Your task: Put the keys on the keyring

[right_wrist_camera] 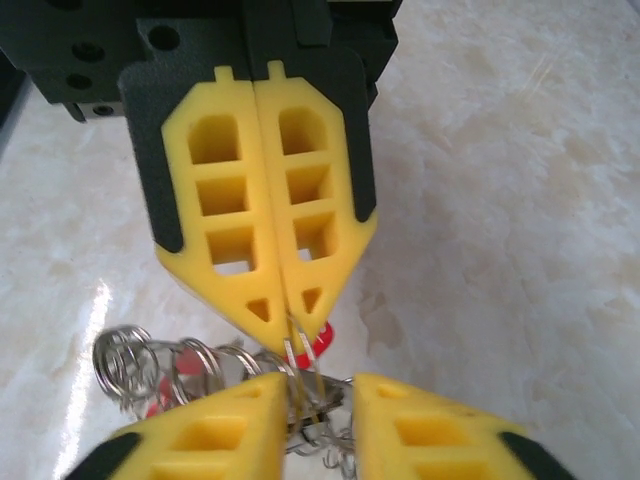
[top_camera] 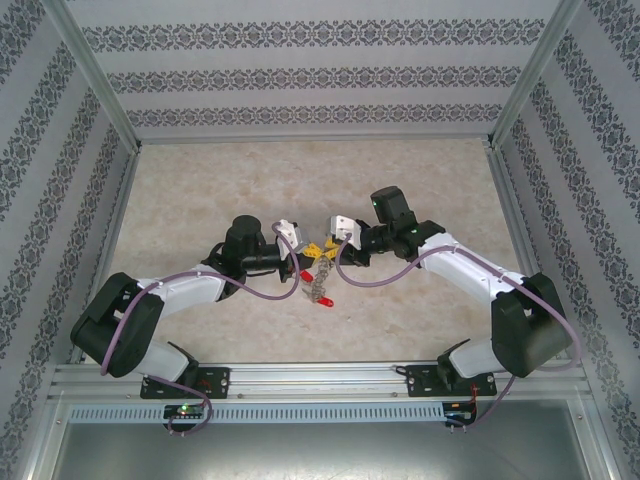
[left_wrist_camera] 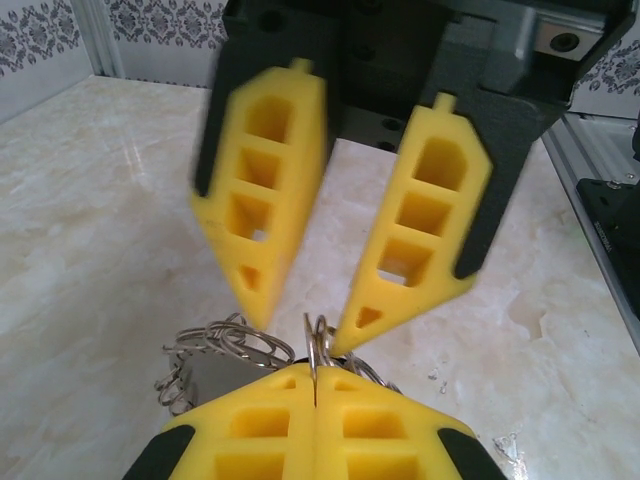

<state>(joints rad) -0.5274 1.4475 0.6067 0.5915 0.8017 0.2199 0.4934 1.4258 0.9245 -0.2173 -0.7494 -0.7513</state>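
Marbled beige tabletop (top_camera: 200, 200), patterned walls around. We see the left hand (left_wrist_camera: 315, 378) pressed together, pinching one wire loop of the keyring (left_wrist_camera: 225, 350), probably to steady it mid-table. The right hand (left_wrist_camera: 300, 335) faces it with fingers spread either side of the loops, likely lining up a grip. The keys (top_camera: 306, 273) show red heads beside the ring. We cannot tell if they are threaded on.

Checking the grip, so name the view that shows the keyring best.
Right wrist: the keyring is close and sharp, one wire loop pinched in the shut left gripper. Left wrist shows its loops partly behind that gripper; top external makes it a tiny tangle.
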